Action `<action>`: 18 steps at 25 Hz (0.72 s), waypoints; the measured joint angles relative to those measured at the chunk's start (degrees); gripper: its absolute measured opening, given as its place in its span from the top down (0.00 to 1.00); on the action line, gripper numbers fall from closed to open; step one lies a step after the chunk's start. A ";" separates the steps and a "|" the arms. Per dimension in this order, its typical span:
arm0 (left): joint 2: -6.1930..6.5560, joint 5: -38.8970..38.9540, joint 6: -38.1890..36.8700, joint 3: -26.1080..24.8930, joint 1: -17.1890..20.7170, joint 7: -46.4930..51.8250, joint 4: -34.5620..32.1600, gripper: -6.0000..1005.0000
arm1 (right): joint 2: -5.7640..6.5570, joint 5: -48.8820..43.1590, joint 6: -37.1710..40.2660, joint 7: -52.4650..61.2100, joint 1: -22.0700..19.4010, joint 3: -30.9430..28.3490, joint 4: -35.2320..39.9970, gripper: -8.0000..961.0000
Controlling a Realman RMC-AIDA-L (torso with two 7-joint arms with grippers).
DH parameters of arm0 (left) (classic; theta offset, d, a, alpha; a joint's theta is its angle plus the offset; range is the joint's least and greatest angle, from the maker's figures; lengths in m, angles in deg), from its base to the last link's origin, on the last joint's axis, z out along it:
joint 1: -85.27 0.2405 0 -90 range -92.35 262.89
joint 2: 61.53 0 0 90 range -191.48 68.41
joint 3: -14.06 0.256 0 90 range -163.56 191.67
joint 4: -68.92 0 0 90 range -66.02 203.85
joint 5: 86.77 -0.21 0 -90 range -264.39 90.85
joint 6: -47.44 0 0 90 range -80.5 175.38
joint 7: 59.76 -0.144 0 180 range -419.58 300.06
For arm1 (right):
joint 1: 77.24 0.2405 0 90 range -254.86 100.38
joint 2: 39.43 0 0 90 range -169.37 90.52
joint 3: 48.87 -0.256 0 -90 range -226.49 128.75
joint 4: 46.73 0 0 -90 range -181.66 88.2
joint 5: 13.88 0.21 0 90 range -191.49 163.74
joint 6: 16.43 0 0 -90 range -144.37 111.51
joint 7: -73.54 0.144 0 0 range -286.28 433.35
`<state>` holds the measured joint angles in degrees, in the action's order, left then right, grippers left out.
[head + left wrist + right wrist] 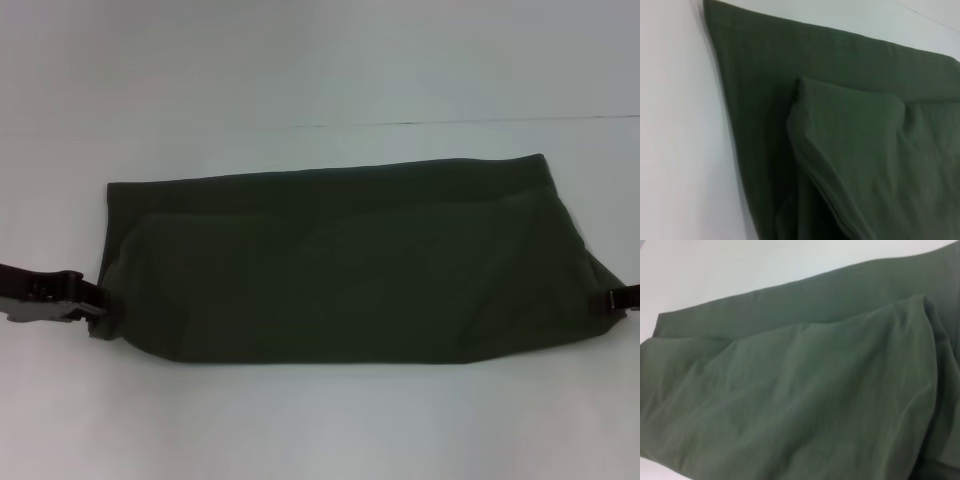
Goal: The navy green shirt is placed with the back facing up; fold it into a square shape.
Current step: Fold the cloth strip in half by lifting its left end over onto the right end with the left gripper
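Soft, limp navy green shirt [340, 265] lies as a long folded band across the white surface [320, 420], my left gripper [98, 308] and right gripper [598, 301] at its ends, jaws nearly shut, pinching layered corners.

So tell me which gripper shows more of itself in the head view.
The left gripper: its metal body and strap show beside the navy green shirt. The right gripper barely shows at the frame's edge.

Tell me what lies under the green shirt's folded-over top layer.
Under the folded layer of the navy green shirt more of the same cloth shows, a strip along the far edge, on the white table. Anything between the layers is covered. Both grippers, left gripper and right gripper, sit at its ends.
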<state>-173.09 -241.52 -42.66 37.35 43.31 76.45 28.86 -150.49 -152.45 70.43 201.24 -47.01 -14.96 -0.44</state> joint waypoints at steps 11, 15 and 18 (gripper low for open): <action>1.80 0.07 -2.81 -1.14 -0.56 0.88 -4.29 0.48 | 2.23 0.20 0.23 1.86 2.99 -1.61 0.76 0.50; 3.50 2.07 -3.52 -5.74 -2.06 -0.17 -5.41 0.40 | 3.53 2.44 0.27 1.89 4.83 -3.31 1.96 0.24; 3.68 7.02 -2.56 -7.50 -1.91 -2.17 -5.61 0.33 | 4.02 6.11 -0.49 -0.44 5.82 -4.86 2.14 0.18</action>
<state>-169.41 -234.50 -45.22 29.85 41.40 74.28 23.25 -146.47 -146.34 69.94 200.80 -41.19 -19.82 1.70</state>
